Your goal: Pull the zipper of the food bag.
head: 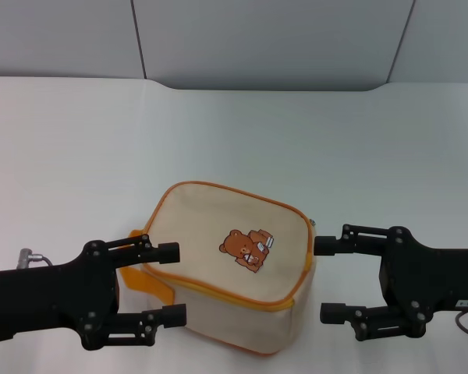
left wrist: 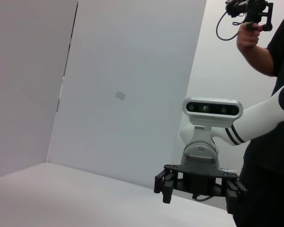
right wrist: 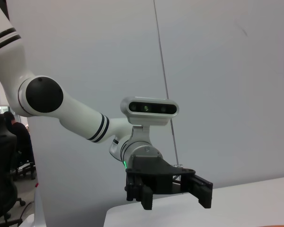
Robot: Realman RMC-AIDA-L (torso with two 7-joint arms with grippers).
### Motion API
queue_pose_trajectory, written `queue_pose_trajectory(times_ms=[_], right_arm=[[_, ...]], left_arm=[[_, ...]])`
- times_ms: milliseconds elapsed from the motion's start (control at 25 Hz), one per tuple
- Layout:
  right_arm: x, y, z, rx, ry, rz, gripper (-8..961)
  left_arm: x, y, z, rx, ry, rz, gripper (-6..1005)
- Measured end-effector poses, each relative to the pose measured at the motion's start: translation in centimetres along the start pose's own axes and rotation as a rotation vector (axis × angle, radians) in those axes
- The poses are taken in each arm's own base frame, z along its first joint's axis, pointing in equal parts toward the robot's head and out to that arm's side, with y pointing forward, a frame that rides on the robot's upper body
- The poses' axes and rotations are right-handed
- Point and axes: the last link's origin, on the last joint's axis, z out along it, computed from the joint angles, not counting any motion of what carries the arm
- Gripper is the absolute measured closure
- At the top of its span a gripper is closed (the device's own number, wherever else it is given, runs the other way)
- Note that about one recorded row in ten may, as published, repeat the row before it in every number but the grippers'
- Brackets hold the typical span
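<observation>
The food bag (head: 218, 261) is a boxy beige pouch with orange piping and a brown bear print (head: 246, 247). It lies on the white table (head: 78, 148) between my two grippers. The zipper (head: 218, 294) runs as a thin orange line around its rim, with a tiny silvery pull (head: 313, 224) at the bag's right far corner. My left gripper (head: 171, 283) is open at the bag's left side, over the orange strap (head: 136, 278). My right gripper (head: 326, 279) is open just right of the bag, not touching it. Each wrist view shows only the other arm's gripper: the right (left wrist: 199, 189), the left (right wrist: 173, 194).
Grey wall panels (head: 265, 39) stand behind the table's far edge. A person (left wrist: 270, 94) holding a controller stands behind my right arm. Another person (right wrist: 14, 132) sits farther back on the left side.
</observation>
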Motion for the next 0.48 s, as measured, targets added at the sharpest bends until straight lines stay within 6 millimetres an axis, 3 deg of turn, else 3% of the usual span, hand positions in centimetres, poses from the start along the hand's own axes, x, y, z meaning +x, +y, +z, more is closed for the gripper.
queue_pose_trajectory(times_ms=[480], right_arm=[[0.01, 0.04, -0.02, 0.000, -0.001, 0.001, 161]], left_arm=[[0.00, -0.01, 0.04, -0.003, -0.003, -0.001, 198]])
